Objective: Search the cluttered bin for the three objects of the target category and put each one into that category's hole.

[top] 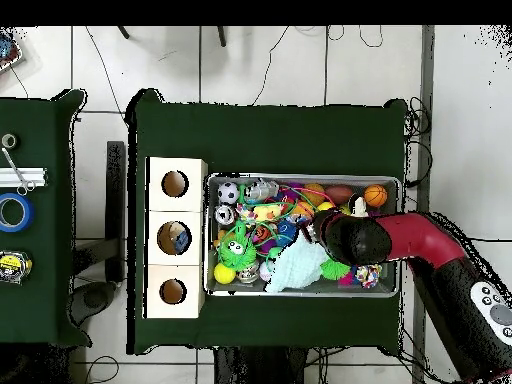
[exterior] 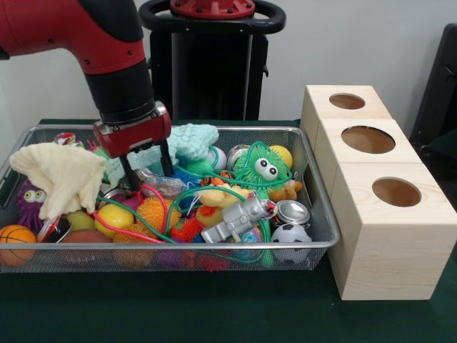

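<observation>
The wire mesh bin (exterior: pixel 323 200) sits on the green table, heaped with toys. My gripper (exterior: pixel 148 171) hangs over its left middle, open and empty, its fingertips just above a clear wrapped item and green cords. A cream cloth (exterior: pixel 64 175) lies to its left and a teal cloth (exterior: pixel 189 141) behind it. Three pale wooden boxes, each with a round hole (exterior: pixel 396 191) (exterior: pixel 368 139) (exterior: pixel 348 101), stand right of the bin. In the overhead view the arm (top: pixel 350 238) covers the gripper above the bin (top: pixel 300 177).
The toys include a green fuzzy monster (exterior: pixel 264 168), a silver robot (exterior: pixel 239 218), a soccer ball (exterior: pixel 289 234), a basketball (exterior: pixel 16 239), a purple monster (exterior: pixel 28 196) and a metal tin (exterior: pixel 291 211). Overhead, the middle hole (top: pixel 174 238) shows something blue. A side table holds a tape roll (top: pixel 14 212).
</observation>
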